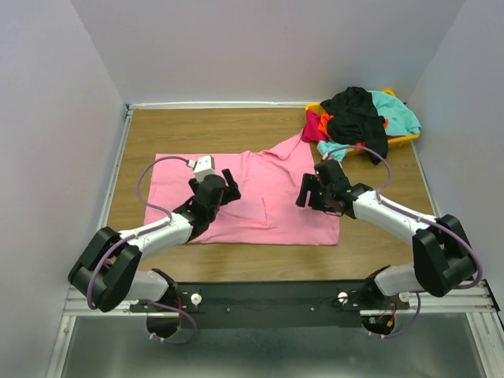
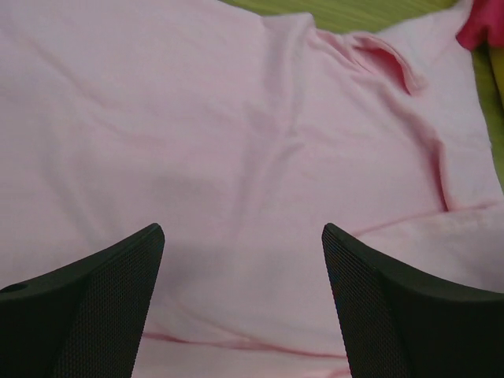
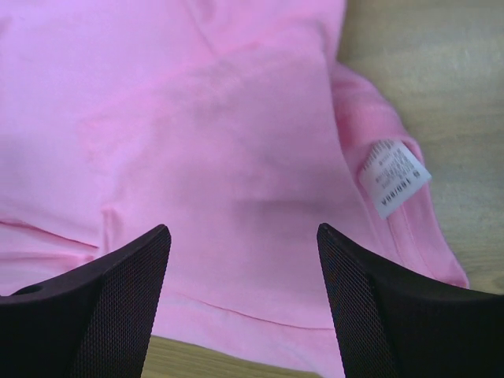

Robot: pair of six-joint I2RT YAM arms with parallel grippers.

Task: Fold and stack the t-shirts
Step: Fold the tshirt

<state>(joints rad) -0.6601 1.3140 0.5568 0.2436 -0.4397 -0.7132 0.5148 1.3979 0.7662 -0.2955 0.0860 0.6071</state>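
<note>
A large bright pink t-shirt [image 1: 260, 197] lies spread on the wooden table, one sleeve reaching toward the bin at the back right. My left gripper [image 1: 228, 187] hovers open over the shirt's left-middle; the left wrist view shows only pink cloth [image 2: 236, 157] between its fingers [image 2: 110, 299]. My right gripper [image 1: 307, 193] hangs open over the shirt's right side, near its hem and a white label [image 3: 394, 177]; nothing is held. More t-shirts, black [image 1: 358, 114], teal [image 1: 398, 114], orange-red and magenta [image 1: 315, 126], are heaped in the bin.
The yellow bin [image 1: 402, 140] stands at the back right corner of the table [image 1: 157, 134]. Grey walls close in on the left, back and right. Bare wood shows along the shirt's near hem [image 3: 197, 358].
</note>
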